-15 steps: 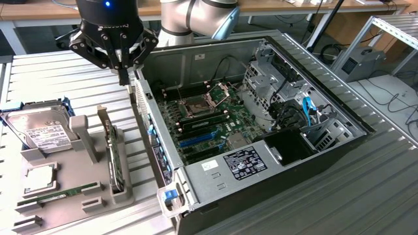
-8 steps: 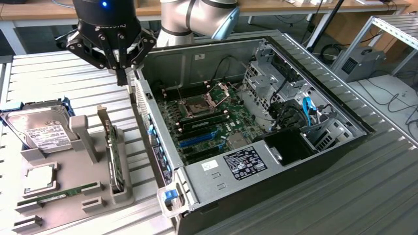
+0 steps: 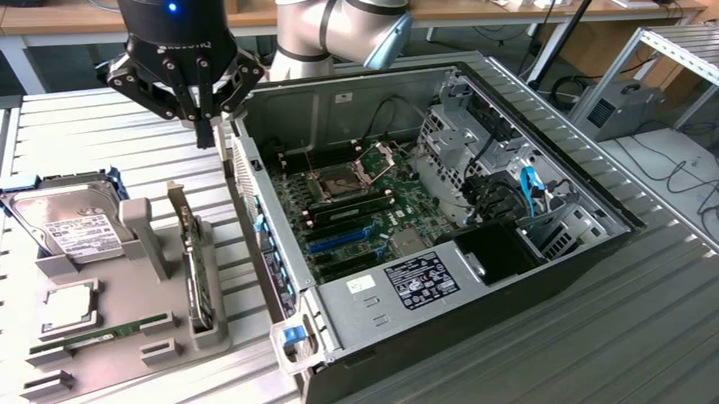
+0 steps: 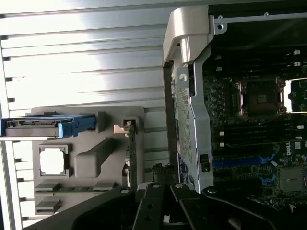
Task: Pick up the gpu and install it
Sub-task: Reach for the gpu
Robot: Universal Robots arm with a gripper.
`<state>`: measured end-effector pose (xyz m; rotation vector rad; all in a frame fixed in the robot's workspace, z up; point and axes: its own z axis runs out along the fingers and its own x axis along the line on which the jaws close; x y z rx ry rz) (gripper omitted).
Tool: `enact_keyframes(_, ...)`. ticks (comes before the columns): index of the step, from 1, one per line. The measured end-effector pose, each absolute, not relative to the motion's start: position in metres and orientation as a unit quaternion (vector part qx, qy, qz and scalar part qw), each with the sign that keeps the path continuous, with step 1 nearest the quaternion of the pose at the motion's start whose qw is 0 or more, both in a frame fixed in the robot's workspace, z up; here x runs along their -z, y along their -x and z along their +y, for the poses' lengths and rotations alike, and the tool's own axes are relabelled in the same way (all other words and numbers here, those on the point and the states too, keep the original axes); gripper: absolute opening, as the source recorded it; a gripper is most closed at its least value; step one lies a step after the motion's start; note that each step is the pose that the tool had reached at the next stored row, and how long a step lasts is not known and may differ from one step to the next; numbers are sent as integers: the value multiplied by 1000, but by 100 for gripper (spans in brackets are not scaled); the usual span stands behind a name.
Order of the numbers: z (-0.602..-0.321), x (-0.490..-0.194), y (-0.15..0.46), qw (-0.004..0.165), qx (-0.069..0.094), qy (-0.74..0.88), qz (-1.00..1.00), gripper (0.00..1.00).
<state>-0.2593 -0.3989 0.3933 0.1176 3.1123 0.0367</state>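
Gripper (image 3: 205,136), fingers closed and empty, hovers near the gpu (image 3: 200,278) standing edgewise in a grey tray (image 3: 113,295). Gripping well likely means centring over its thin edge.

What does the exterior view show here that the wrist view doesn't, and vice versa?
Exterior: the grey labelled power supply, a blue cable, the arm's silver-blue joint. Wrist: no new object, just a look along the edge of the thin green gpu card. Both: the shut black gripper, grey parts holder, silver hard drive, open computer case.
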Motion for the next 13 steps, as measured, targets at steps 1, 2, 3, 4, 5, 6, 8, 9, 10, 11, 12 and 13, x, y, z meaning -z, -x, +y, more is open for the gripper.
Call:
enact_keyframes(1,-399,-393,260,13,-12,-38,999,11)
enact_keyframes(2,-399,-393,261,13,-12,-38,999,11)
enact_keyframes(3,-399,-393,261,13,-12,-38,999,11)
enact_keyframes(4,-399,-393,262,13,-12,-38,999,11)
enact_keyframes(5,-399,-393,263,13,-12,-38,999,11)
enact_keyframes(6,-399,-393,263,13,-12,-38,999,11)
enact_keyframes(8,-399,-393,264,13,-12,-38,999,11)
enact_keyframes(9,-399,-393,265,13,-12,-38,999,11)
enact_keyframes(10,-399,-393,265,13,-12,-38,999,11)
enact_keyframes(11,-399,-393,266,13,-12,-38,999,11)
enact_keyframes(12,-399,-393,266,13,-12,-38,999,11)
enact_keyframes(13,-399,-393,267,13,-12,-38,999,11)
